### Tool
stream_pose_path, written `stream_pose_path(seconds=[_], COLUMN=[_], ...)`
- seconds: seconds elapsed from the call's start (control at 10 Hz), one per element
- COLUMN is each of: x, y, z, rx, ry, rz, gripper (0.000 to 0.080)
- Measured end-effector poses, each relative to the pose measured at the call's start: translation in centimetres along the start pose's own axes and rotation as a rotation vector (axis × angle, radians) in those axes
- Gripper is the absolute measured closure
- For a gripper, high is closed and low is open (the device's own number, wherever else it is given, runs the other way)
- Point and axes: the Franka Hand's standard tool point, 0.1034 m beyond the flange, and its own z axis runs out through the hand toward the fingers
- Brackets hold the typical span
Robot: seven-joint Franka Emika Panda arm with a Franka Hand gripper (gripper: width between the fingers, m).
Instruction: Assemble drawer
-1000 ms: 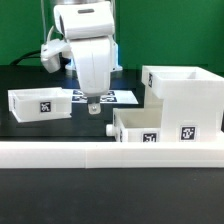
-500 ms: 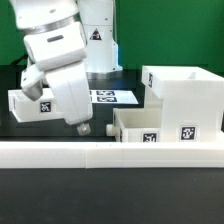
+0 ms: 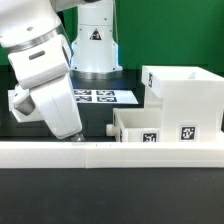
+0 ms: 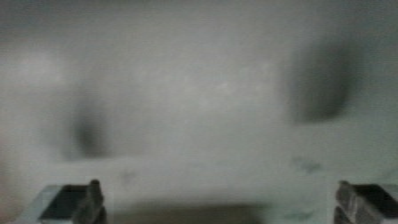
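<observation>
The large white cube-shaped shell (image 3: 185,95) stands at the exterior view's right, with a tag on its front. One small open-topped tray (image 3: 135,124) sits against the shell's left side, also with a tag. The other small tray (image 3: 17,103) is at the left, mostly hidden behind my arm. My gripper (image 3: 77,135) hangs tilted and low in front of that left tray, just behind the long rail. In the wrist view my gripper (image 4: 219,205) has its fingertips (image 4: 75,200) wide apart and empty, over a blurred white surface.
The long low white rail (image 3: 120,153) runs across the front of the table. The marker board (image 3: 103,97) lies flat behind the trays, by the arm's base (image 3: 95,45). A green wall is at the back.
My arm has swung from over the marker board to the exterior view's left and toward the front, tilting as it went. It now covers most of the left tray. No part has moved.
</observation>
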Motion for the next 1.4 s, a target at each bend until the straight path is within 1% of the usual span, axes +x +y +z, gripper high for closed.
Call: stream_pose_path(seconds=[0.1, 0.3, 0.4, 0.5, 0.6, 0.7, 0.8, 1.1, 1.2, 1.3, 1.4], x=[0.4, 1.9, 2.6, 3.6, 5.1, 5.9, 6.3, 6.2, 6.5, 7.2, 8.2], y=[0.5, 1.4, 2.1, 2.4, 2.6, 2.6, 2.2, 2.2, 2.3, 2.5, 2.7], z=[0.1, 0.3, 0.5, 0.9, 1.3, 1.9, 2.3, 2.3, 2.5, 2.8, 3.0], rx=[-0.018, -0.028, -0.063, -0.084, -0.092, -0.126, -0.118, -0.122, -0.121, -0.125, -0.12], ry=[-0.008, -0.01, -0.023, -0.025, -0.017, -0.027, -0.024, -0.025, -0.024, -0.024, -0.028], rz=[0.015, 0.037, 0.035, 0.047, 0.049, 0.037, 0.032, 0.034, 0.03, 0.016, -0.005], gripper=[0.015, 0.015, 0.015, 0.015, 0.015, 0.015, 0.015, 0.015, 0.015, 0.015, 0.015])
